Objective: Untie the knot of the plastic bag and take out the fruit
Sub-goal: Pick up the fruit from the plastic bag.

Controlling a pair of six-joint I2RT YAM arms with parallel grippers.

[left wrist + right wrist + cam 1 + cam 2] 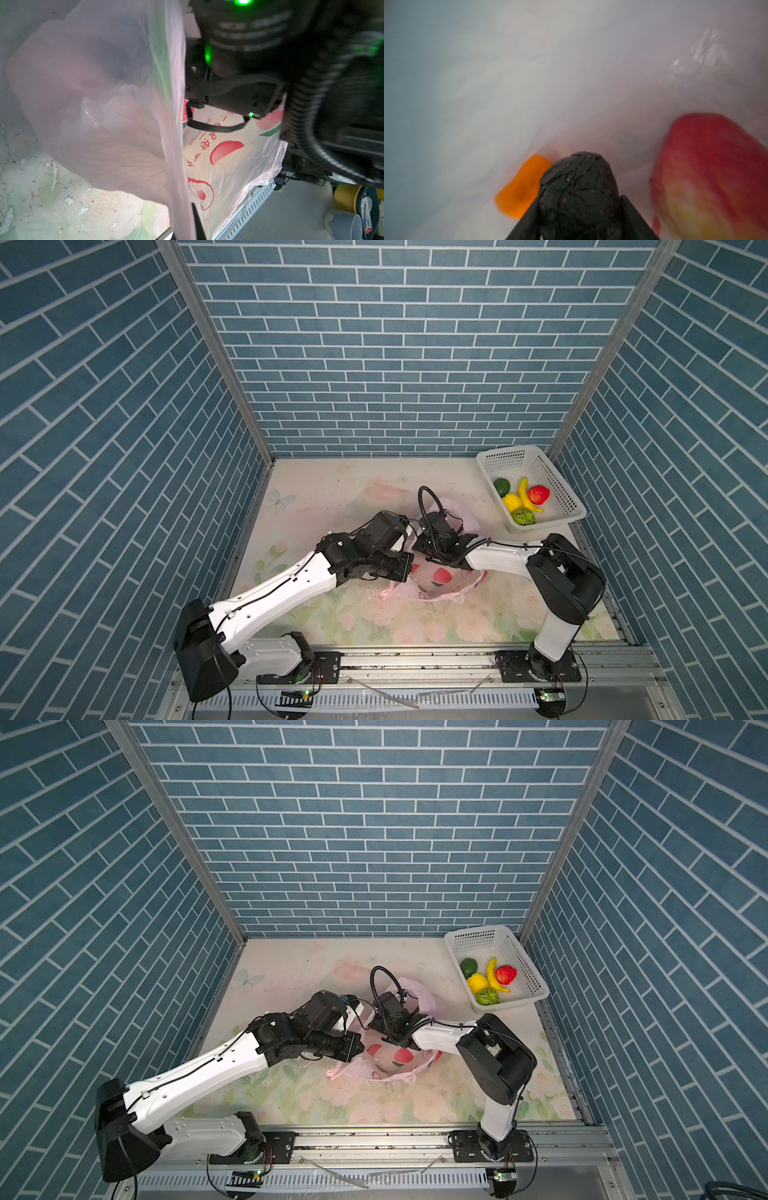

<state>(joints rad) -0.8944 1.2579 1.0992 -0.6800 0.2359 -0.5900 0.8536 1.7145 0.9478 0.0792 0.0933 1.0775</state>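
On the floral worktop [324, 497], between two robot arms, lies the pale-pink plastic bag [440, 578], printed with red fruit. No knot can be made out; the bag's mouth appears open, and the right arm reaches inside it. From the right wrist, the right pincer [579, 216] shows its two black fingers set against either side of a dark fruit [577, 180], wrinkled and round, so it appears to grip it. A red apple [712, 176] lies just beside, and an orange piece [519, 193] sits on the other side, all within blurred pink film. The left pincer [187, 228] is clamped shut on a fold of the bag, holding that wall up like a curtain. The step in hand looks like drawing the dark fruit out. To do it well, the right arm should probably back out along the line of the opening, with no film caught in the jaws, while the left holds the mouth high and taut so the bag does not rise too. A white perforated basket [561, 485] stands in the far right corner, well apart from the bag, holding a banana, a lemon, a strawberry and two green fruits; bare worktop lies between. Blue brick walls [415, 364] close three sides, and the basket sits near the right one, leaving little room beyond it. Both wrists crowd over the bag and could knock together.
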